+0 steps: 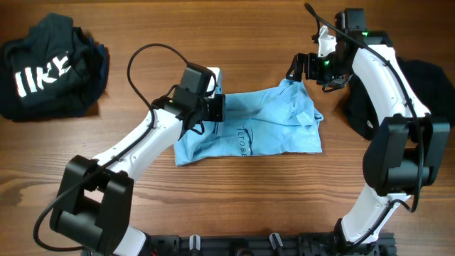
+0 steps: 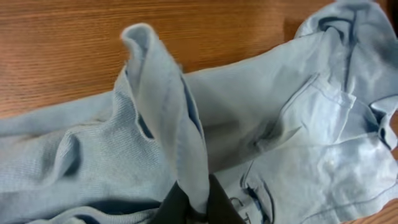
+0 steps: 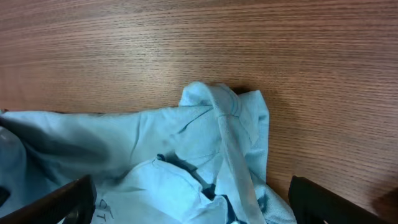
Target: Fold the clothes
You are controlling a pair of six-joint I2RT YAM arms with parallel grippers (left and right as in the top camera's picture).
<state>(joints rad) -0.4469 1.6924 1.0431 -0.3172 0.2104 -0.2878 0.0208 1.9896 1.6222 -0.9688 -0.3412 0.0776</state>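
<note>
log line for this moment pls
left gripper: pinching a fold of blue t-shirt | right gripper: open over its corner | state: rumpled, not yet folded

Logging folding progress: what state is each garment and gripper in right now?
blue shirt: crumpled, partly doubled over, not neatly folded.
left gripper: shut on a raised fold of the blue shirt.
right gripper: open over the blue shirt's corner, gripping nothing.
black shirt: bunched in a heap, unfolded.
dark garment: heaped at the right edge, unfolded.
</note>
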